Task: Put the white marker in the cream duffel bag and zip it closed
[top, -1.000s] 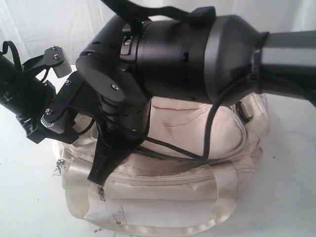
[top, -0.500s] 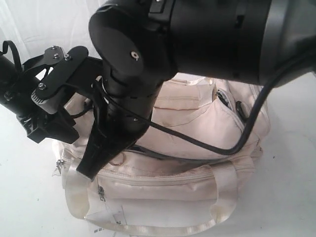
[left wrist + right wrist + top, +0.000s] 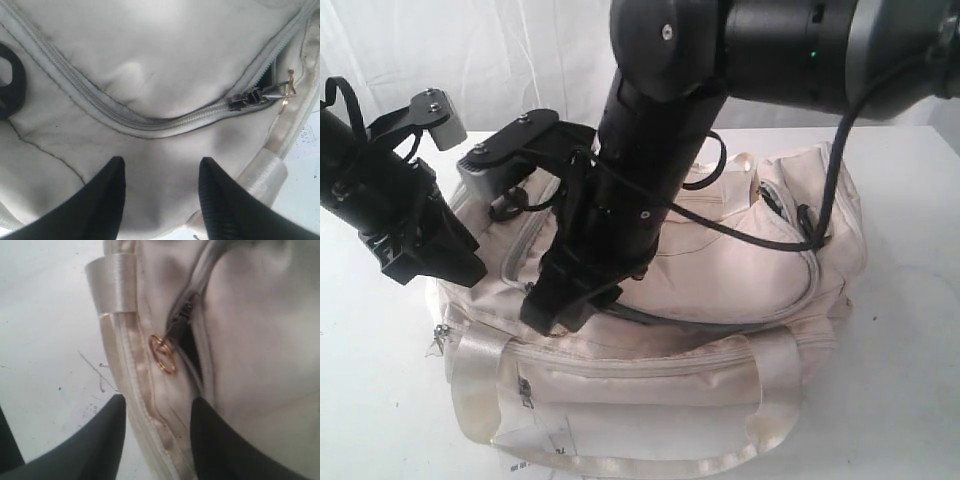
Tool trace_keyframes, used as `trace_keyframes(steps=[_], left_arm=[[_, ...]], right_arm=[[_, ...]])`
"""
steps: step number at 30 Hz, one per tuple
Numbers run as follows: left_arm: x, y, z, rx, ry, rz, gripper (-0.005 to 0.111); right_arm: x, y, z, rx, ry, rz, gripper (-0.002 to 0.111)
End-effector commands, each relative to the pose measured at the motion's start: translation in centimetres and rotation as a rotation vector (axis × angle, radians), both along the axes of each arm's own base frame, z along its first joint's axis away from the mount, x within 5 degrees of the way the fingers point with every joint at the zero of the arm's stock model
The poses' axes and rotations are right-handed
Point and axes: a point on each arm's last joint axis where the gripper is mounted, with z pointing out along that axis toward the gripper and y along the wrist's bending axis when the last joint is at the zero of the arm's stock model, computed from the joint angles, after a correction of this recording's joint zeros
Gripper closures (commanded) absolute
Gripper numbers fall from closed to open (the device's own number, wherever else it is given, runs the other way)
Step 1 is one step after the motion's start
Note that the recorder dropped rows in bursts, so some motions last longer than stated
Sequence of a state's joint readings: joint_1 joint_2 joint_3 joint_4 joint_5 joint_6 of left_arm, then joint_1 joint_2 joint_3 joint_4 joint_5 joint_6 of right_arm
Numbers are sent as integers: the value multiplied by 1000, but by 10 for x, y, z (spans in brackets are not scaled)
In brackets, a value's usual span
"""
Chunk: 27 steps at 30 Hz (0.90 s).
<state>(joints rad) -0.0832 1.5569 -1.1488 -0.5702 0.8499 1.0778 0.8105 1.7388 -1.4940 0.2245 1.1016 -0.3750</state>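
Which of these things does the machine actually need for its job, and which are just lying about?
Job: cream duffel bag, zip pull, left tool, right tool. The white marker is not in view.
Lying about: paper tag, white table.

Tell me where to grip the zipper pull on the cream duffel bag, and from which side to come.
Grip the flat metal pull tab between the slider and the gold ring; the ring is likely too thin and loose. The tab lies flat on the cream duffel bag, pointing away from the closed teeth, so come from above, jaws across its edges.
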Motion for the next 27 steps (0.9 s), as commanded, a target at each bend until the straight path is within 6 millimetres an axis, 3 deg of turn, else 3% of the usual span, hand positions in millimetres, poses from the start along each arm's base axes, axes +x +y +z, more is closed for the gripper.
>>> trace_keyframes(steps=[1, 6, 12, 18, 27], left_arm=[[-3, -1, 2, -28, 15, 8, 56], [-3, -2, 3, -43, 15, 12, 56], [-3, -3, 3, -53, 15, 16, 56], [-3, -3, 3, -53, 16, 15, 56], [-3, -3, 3, -53, 16, 15, 56]], right_arm=[[8, -7, 1, 13, -28, 67, 68], [8, 5, -3, 102, -30, 181, 68], [18, 13, -29, 66, -26, 213, 68], [20, 15, -37, 47, -23, 229, 69], [19, 12, -32, 39, -41, 236, 108]])
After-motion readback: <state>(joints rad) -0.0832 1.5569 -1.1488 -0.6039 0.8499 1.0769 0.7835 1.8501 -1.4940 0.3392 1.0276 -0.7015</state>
